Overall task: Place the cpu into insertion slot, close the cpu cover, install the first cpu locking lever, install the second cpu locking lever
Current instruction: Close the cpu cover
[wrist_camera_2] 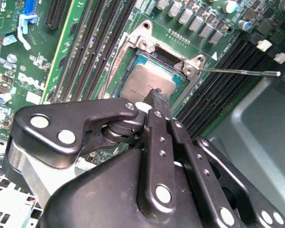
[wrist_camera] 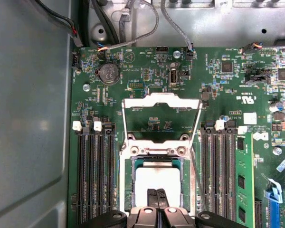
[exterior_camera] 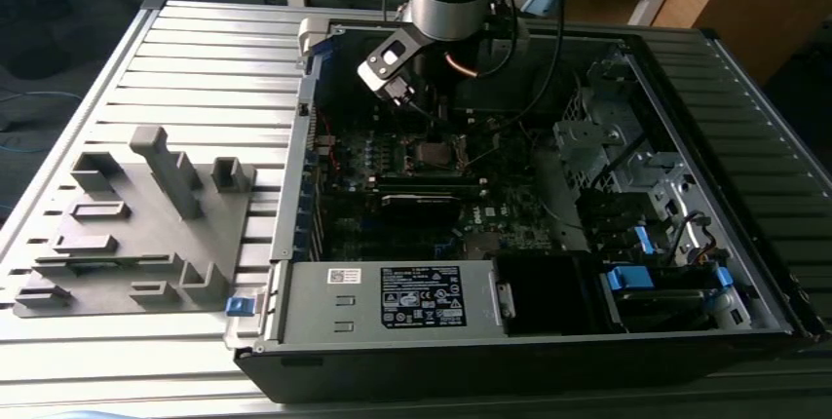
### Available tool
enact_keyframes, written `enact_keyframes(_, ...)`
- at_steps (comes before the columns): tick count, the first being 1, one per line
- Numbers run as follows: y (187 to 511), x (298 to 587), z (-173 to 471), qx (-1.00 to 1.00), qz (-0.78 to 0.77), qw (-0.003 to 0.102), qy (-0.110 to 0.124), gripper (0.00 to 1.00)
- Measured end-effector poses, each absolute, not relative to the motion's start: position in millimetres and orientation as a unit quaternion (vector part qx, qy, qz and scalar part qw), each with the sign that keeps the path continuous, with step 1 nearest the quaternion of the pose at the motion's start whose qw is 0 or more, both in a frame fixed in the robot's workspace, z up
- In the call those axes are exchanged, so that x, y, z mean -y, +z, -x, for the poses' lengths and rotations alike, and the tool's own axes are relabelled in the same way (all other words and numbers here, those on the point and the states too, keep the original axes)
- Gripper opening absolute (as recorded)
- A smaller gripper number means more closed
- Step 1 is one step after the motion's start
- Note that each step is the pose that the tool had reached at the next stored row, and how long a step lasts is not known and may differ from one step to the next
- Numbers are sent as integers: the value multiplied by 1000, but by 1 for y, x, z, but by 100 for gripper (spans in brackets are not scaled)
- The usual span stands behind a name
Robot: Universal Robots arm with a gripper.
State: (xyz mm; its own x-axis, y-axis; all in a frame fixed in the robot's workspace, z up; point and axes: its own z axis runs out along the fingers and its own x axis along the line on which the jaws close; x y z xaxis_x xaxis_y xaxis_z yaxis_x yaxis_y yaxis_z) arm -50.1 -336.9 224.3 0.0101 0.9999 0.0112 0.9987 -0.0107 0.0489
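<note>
First wrist view — the cpu is seated flat in the insertion slot. The cpu cover is swung back, apparently for access. The gripper is held clenched and empty over the cpu — upper centre of the exterior frame.

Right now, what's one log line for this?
cpu: in slot | cover: open | claw: shut, over cpu

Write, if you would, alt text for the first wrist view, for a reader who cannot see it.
The gripper, fingers shut together, is poised over the silver cpu seated in the insertion slot of a green circuit board. The cpu cover is swung open beyond the slot, with black memory slots on either side.
</note>
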Motion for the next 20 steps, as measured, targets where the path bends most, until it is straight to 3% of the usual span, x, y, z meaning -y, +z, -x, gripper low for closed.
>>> enact_keyframes(20,241,337,50,-703,-711,13,21,11)
